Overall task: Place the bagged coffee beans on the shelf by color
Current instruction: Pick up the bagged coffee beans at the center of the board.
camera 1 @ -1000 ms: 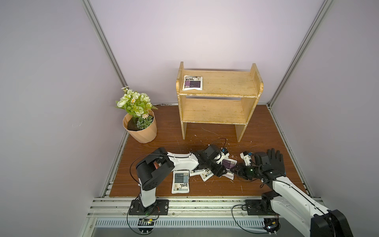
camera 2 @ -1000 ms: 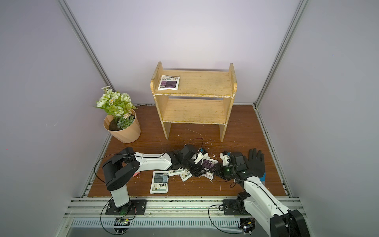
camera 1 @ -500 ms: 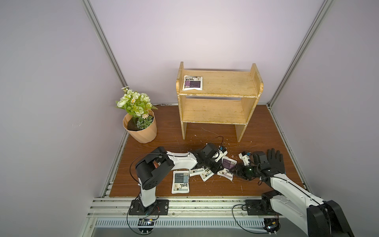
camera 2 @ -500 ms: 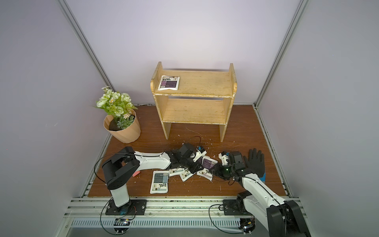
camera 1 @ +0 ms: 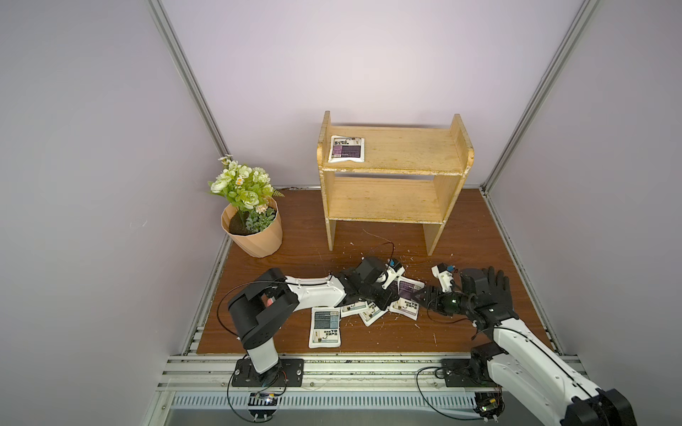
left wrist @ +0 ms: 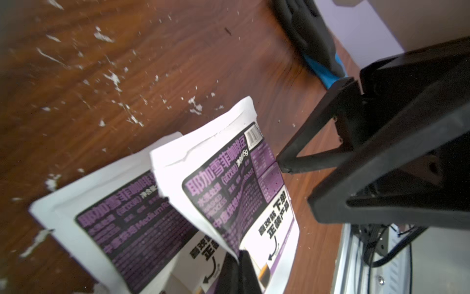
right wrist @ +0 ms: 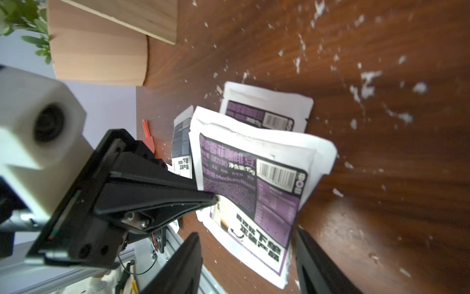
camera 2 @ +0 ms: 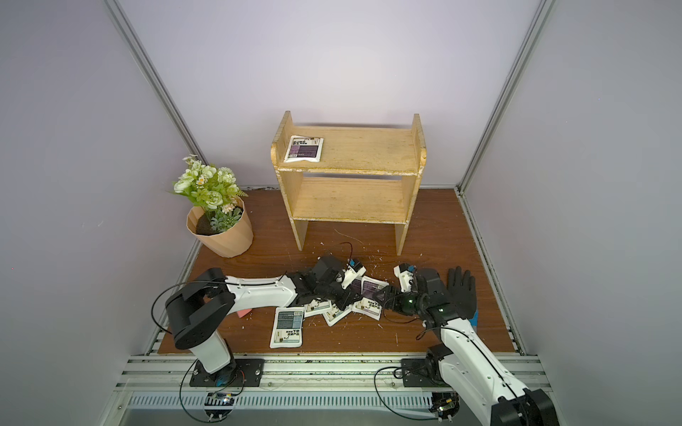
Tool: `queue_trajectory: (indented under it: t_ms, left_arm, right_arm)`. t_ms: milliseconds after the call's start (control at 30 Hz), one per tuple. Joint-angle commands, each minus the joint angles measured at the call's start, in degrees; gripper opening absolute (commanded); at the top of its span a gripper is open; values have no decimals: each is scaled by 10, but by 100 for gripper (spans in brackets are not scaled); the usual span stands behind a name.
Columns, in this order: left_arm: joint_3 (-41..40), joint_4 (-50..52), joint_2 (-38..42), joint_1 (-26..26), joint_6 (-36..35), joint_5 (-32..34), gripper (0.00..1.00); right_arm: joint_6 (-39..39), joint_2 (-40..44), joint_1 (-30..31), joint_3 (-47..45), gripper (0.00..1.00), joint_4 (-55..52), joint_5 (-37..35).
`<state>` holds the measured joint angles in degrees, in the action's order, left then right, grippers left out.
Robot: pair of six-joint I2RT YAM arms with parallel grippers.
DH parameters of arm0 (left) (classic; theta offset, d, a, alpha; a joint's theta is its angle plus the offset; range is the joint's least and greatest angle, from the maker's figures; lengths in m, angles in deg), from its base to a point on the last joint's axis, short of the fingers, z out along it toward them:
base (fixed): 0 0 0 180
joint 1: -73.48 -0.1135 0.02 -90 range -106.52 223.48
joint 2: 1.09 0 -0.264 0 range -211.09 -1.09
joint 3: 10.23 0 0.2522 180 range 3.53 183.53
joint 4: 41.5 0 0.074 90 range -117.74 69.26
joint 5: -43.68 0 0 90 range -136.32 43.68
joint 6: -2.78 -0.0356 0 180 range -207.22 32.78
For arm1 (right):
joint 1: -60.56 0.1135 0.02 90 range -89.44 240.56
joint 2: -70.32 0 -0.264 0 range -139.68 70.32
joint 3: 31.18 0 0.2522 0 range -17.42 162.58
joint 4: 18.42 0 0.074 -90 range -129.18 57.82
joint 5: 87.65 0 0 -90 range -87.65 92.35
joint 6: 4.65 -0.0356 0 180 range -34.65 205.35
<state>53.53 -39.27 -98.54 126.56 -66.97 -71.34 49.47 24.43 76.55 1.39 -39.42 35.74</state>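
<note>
At 6 o'clock, nearest the viewer, a slotted aluminium rail (camera 1: 350,372) carried both arm bases. Just beyond, mid-floor, the left gripper (left wrist: 239,257) was pinched shut on one edge of a purple pouch (left wrist: 236,183), whose free end looked raised. The right gripper (right wrist: 248,231) sat at that pouch's other end, jaws apart, straddling it w/o clamping. A 2nd purple pouch (left wrist: 122,224) lay flat beneath.

At 7 o'clock from that cluster lay a grey-blue pouch (camera 1: 325,327). Two more pouches (camera 1: 373,315) were half hidden under the left arm, colour unclear. A black glove (camera 1: 496,291) lay at 3 o'clock and a flower pot (camera 1: 258,236) stood at 10 o'clock.

Farthest, at 12 o'clock, the shelf (camera 1: 383,201) held one shelved pouch (camera 1: 347,149), purple, at the top tier's 9 o'clock end; the lower tier was bare. Est. 1 of 6 placed, 5 left, no grey-blue sorted yet.

Floor: brown wood-grain board w/ white flecks. Walls: pale lilac, aluminium corner posts.
</note>
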Motion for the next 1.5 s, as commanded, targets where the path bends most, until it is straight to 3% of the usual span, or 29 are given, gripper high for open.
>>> queue_trajectory:
  t_ms: [0,400,633,967,1467]
  left_arm:
    - [-2,-25,43,-23,14,-12,1]
    - [26,24,116,-41,2,-21,1]
    - [27,4,125,-47,19,-33,1]
    - [20,-55,157,-85,73,-76,1]
    - [20,-73,160,-88,90,-91,1]
  right_arm:
    - [1,25,1,33,65,0,-18]
    - [-62,77,1,31,64,110,16]
    - [-106,86,1,20,57,186,53]
    - [-134,95,4,6,57,232,56]
    - [-172,44,35,20,49,337,51]
